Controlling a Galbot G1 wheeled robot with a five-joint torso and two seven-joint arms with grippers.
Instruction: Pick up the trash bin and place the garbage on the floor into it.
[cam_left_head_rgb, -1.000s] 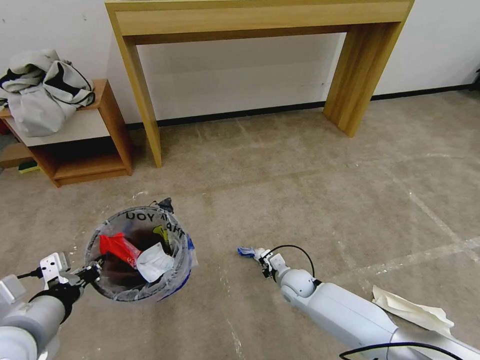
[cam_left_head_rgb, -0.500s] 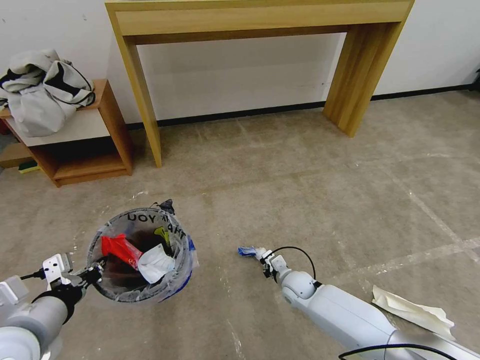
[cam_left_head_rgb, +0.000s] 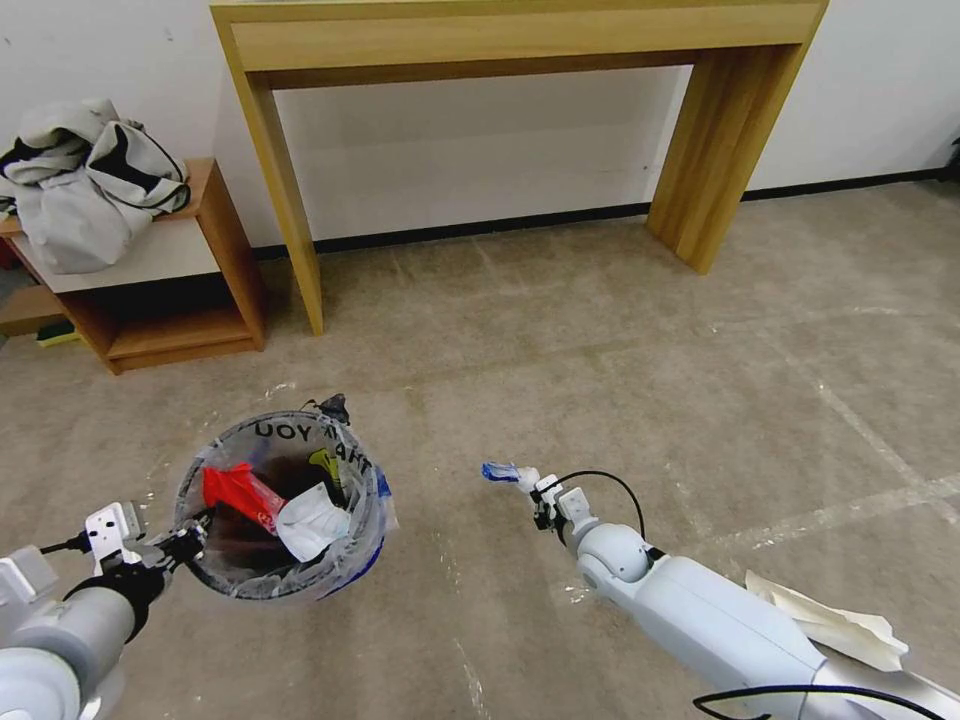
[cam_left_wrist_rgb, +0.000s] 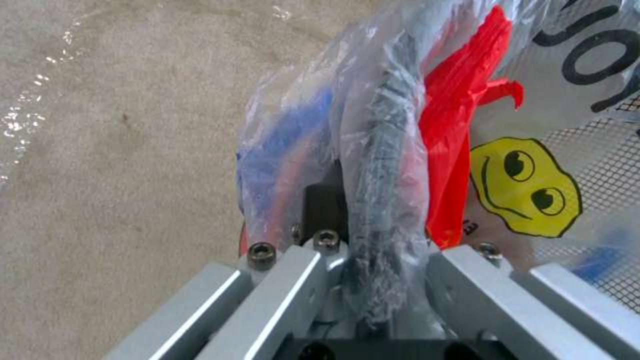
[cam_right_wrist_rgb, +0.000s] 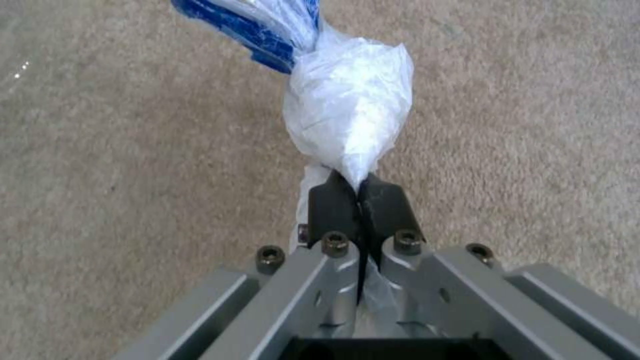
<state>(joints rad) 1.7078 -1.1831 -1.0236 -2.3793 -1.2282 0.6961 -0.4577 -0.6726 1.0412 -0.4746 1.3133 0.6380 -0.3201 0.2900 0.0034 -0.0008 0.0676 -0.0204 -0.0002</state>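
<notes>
The trash bin (cam_left_head_rgb: 350, 560), round with a dark grey rim and a clear lettered bag, hangs at the lower left of the head view. My left gripper (cam_left_head_rgb: 190, 545) is shut on its near rim (cam_left_wrist_rgb: 383, 200), plastic bunched between the jaws. Inside lie a red wrapper (cam_left_head_rgb: 232, 490) and a white tissue (cam_left_head_rgb: 308, 522). To the right of the bin, my right gripper (cam_left_head_rgb: 537, 492) is shut on a piece of garbage, a white and blue plastic wrapper (cam_left_head_rgb: 500, 472) (cam_right_wrist_rgb: 347, 115), held just above the floor. More garbage, a cream paper sheet (cam_left_head_rgb: 830, 620), lies beside my right arm.
A tall wooden console table (cam_left_head_rgb: 520, 40) stands against the far wall. At the left a low wooden shelf (cam_left_head_rgb: 180, 300) carries a heap of grey clothing (cam_left_head_rgb: 90, 180). Bare carpet stretches between the bin and the table.
My right gripper has lifted the white and blue wrapper and carried it slightly away from me. The bin in my left gripper has barely shifted.
</notes>
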